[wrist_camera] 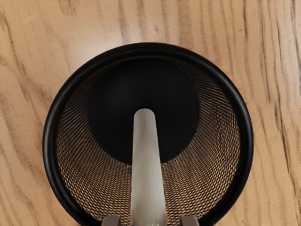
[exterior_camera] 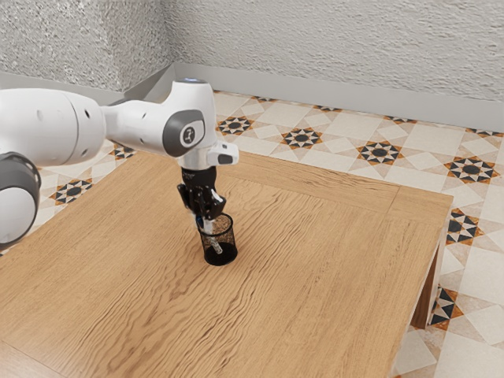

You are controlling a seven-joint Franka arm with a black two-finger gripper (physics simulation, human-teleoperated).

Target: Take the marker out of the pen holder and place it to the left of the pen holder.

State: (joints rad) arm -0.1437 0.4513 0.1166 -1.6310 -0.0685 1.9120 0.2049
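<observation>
marker (wrist_camera: 146, 165) first: it looks light, stiff and smooth, so it should lift with little effort, yet a rounded barrel like that could roll or slip in a careless pinch. it doesn't look fragile; a firm, even hold ought to suit it. the place to take it is the upper barrel, above the rim of the pen holder (wrist_camera: 150, 47), with the pinch square across its width, so the wire wall isn't caught up along with it.

as for looks, it is slim and straight, a plain pale grey-beige, with a blunt, rounded far end that stands out against the black base. it is in the pen holder, tilted, its lower end down over the base and its upper part rising toward the gripper (exterior_camera: 206, 217), which is right at the rim on the marker's side. whether the gripper has clenched on the marker or is merely around it, i cannot tell.

the holder stands upright on the wooden table (exterior_camera: 315, 276). my judgement is that the next move wants a secure grasp, then a lift along the marker's own slant until the low end clears the rim; pulled sideways too soon, it could drag or tip the light mesh cup
</observation>
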